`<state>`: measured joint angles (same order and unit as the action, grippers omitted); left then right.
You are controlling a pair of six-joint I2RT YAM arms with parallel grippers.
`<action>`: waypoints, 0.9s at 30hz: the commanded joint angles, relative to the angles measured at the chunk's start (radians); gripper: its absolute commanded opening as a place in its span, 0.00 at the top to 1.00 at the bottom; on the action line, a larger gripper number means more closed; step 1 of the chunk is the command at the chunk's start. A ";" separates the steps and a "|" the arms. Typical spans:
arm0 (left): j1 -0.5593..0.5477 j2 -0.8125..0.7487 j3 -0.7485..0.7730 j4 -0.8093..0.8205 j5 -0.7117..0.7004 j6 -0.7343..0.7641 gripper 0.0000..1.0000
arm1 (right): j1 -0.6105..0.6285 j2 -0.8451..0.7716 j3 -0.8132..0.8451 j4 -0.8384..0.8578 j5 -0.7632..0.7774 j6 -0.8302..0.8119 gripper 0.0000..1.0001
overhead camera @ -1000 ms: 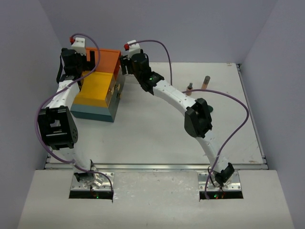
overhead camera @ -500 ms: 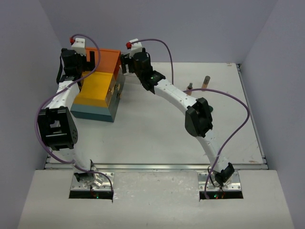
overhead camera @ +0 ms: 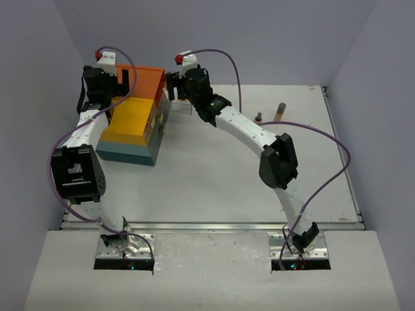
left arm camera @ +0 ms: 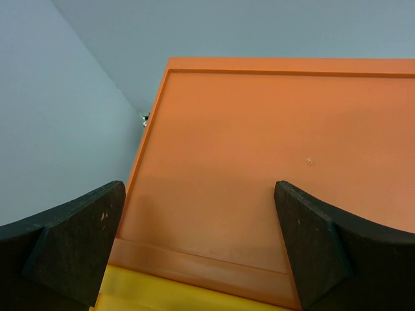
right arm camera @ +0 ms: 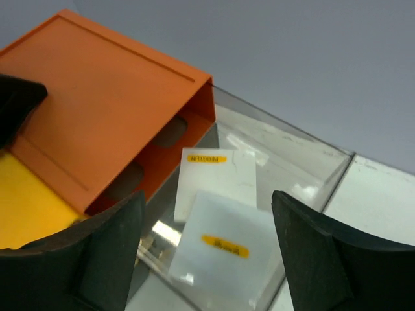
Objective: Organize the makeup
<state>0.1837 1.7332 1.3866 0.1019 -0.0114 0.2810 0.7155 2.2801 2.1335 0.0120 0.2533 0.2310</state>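
Two flat white square packets with yellow labels lie in a clear drawer (right arm camera: 311, 162). One packet (right arm camera: 217, 178) lies flat; the other (right arm camera: 220, 249) overlaps its near edge and looks blurred. My right gripper (right arm camera: 207, 201) is open and empty just above them, beside the drawer box (overhead camera: 133, 120). It also shows in the top view (overhead camera: 174, 87). My left gripper (left arm camera: 199, 194) is open and empty over the box's orange top (left arm camera: 272, 149), at the back left of the top view (overhead camera: 115, 83). Two tan bottles (overhead camera: 280, 111) (overhead camera: 258, 118) stand at the back right. Other makeup is out of view.
The orange-yellow-teal drawer box stands at the table's back left, against the left wall. Dark recesses (right arm camera: 172, 133) show in the side of its orange layer. The right arm's elbow (overhead camera: 279, 162) is over the right part of the table.
The right arm has shifted a little to the right and back, its gripper staying over the clear drawer. The left arm has not moved.
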 commanded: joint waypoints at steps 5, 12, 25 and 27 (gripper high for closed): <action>0.000 0.042 -0.064 -0.173 -0.029 0.037 0.00 | -0.144 -0.430 -0.442 -0.067 -0.218 0.469 0.53; 0.000 0.027 -0.064 -0.173 -0.038 0.040 0.00 | -0.179 -0.440 -0.611 0.030 -0.278 0.536 0.70; 0.000 0.025 -0.057 -0.177 -0.039 0.042 0.00 | -0.155 -0.137 -0.337 0.053 -0.409 0.642 0.78; 0.000 0.027 -0.058 -0.176 -0.040 0.041 0.00 | -0.142 -0.086 -0.234 0.036 -0.407 0.629 0.78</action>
<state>0.1837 1.7294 1.3731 0.1207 -0.0151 0.2807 0.5456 2.1285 1.7058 -0.0010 -0.0956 0.8442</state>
